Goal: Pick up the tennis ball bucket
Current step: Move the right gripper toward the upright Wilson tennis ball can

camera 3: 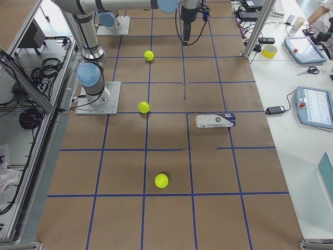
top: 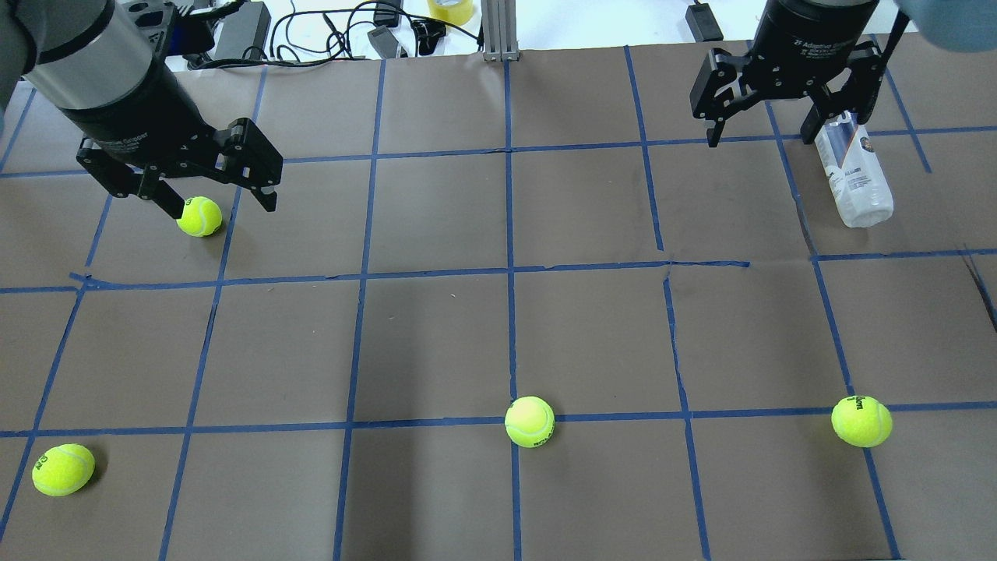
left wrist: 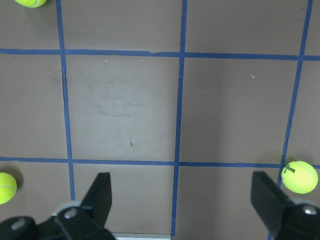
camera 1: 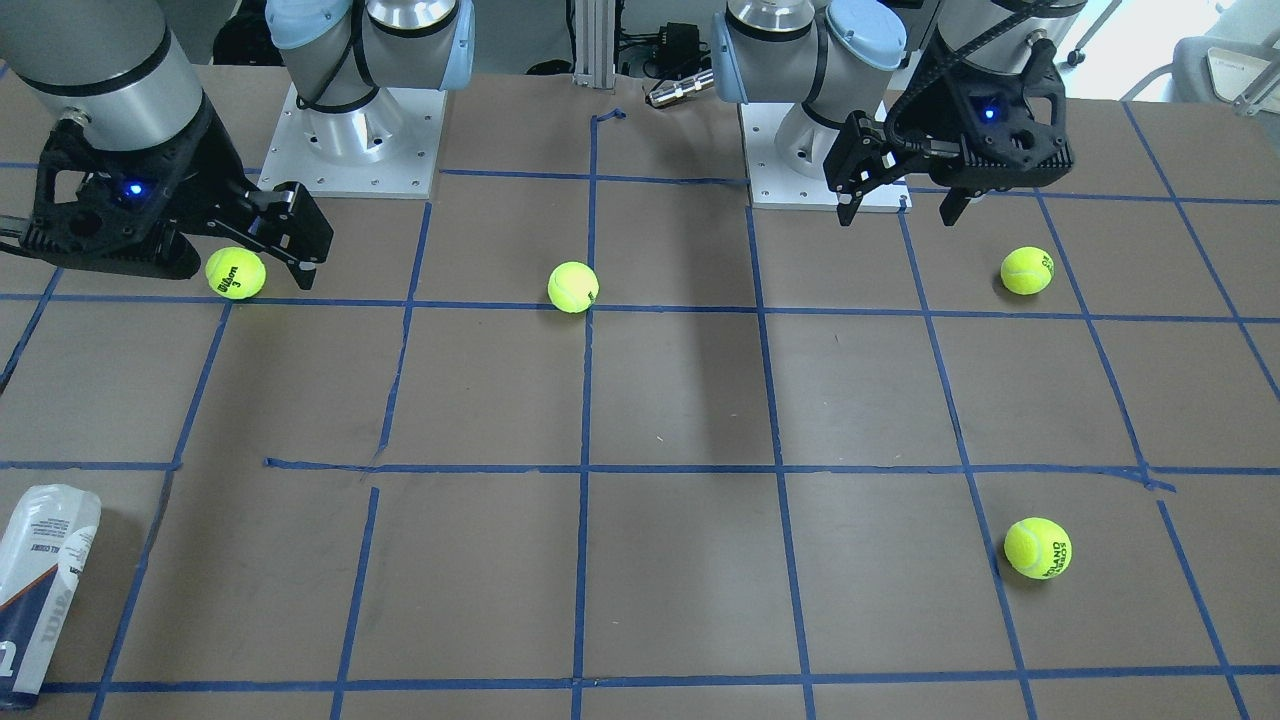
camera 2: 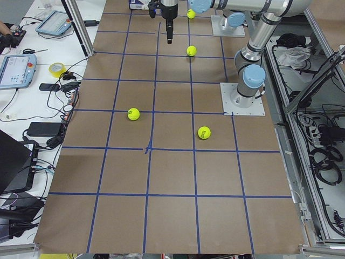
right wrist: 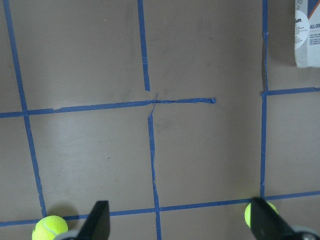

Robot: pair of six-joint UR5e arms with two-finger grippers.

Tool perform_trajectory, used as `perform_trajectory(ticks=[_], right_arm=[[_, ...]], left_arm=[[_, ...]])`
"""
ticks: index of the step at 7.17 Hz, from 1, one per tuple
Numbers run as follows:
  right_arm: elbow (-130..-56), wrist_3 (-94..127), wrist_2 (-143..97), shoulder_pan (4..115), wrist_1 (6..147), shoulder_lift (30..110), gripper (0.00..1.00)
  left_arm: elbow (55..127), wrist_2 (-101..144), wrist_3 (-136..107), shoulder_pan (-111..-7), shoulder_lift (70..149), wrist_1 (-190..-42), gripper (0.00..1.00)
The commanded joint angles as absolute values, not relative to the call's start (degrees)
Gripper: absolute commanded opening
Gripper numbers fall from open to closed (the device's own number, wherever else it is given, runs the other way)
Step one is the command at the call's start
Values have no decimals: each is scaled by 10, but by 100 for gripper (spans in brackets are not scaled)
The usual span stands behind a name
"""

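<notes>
I'm at the approach: the tennis ball bucket (top: 857,183) lies on its side at the overhead view's upper right, my right gripper (top: 763,134) hovering near it, jaws spread wide and empty, like the left gripper (top: 223,204) at upper left. Next I'd lower the right one astride the can and close. Its label reads "ALL CO…"; one tennis ball (camera 1: 235,272) says "Wilson 3".
</notes>
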State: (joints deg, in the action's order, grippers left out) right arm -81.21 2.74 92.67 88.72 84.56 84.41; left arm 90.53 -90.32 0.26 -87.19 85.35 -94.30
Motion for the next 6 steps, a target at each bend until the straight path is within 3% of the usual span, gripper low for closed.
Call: perform_trajectory(ticks=[1,3,6], right_arm=[[-812,25,930,874,859,842,100],[-812,-51,925,794,881,802,100],[-812,-171,930,714,1033,705,100]], left_arm=[[905,-904,3,-872,853,-944,100],[905,-903,3,-872,853,-944,100],[905,-904,3,-872,853,-944,100]])
